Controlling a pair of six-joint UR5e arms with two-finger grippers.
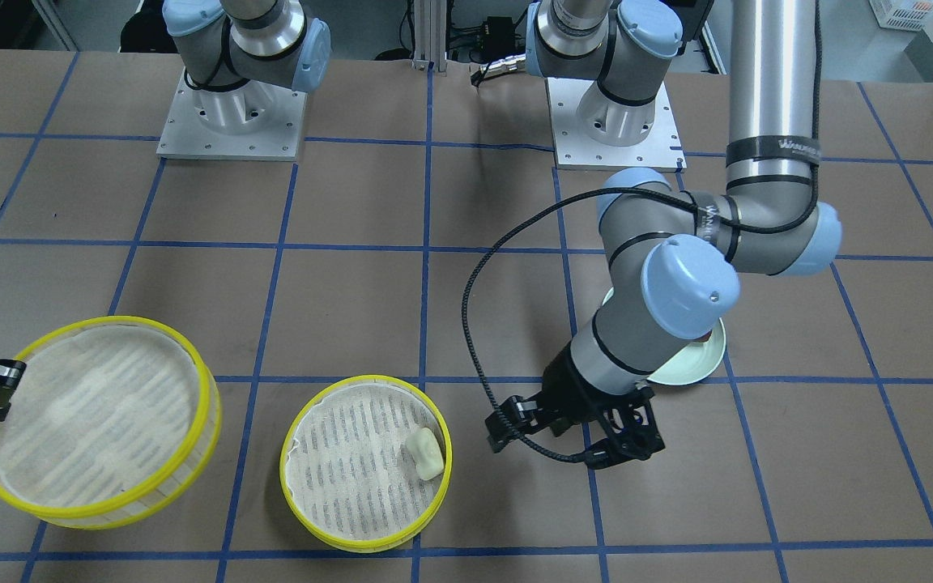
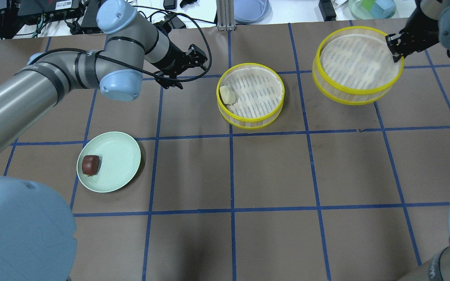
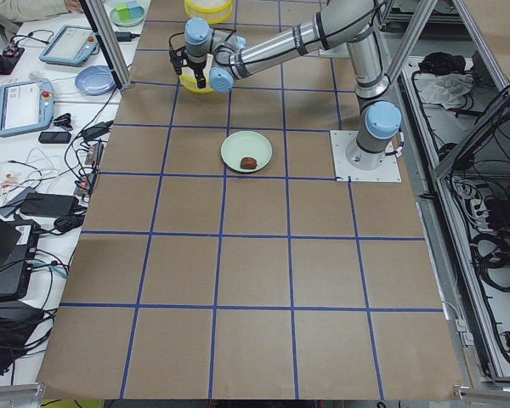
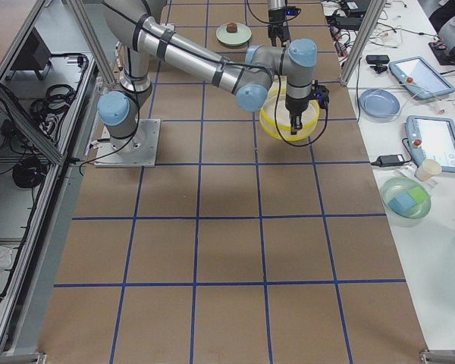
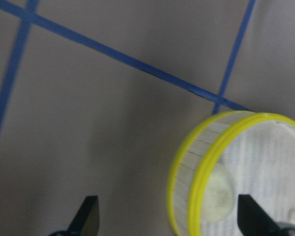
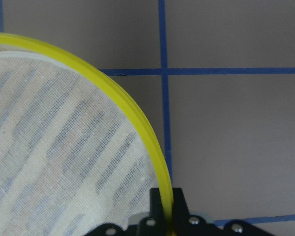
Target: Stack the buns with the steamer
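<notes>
The pale cream bun point(image 2: 227, 95) lies at the edge of a yellow-rimmed steamer tier point(image 2: 253, 124) resting on the table; both also show in the left wrist view, bun point(image 5: 216, 191). My left gripper point(image 2: 188, 70) is open and empty, just beside that tier. My right gripper point(image 2: 395, 47) is shut on the rim of the second steamer tier point(image 2: 356, 62), which hangs tilted and looks lifted off the table point(image 1: 94, 413). The dark reddish-brown bun point(image 2: 91, 164) sits on the mint-green plate point(image 2: 121, 158), away from both grippers.
Both arm bases point(image 1: 232, 121) stand at the robot side of the table. A black cable point(image 1: 475, 324) loops off the left wrist. Bowls and devices point(image 2: 250, 9) lie beyond the table's far edge. In the front view the left arm hides most of the plate point(image 1: 697, 364).
</notes>
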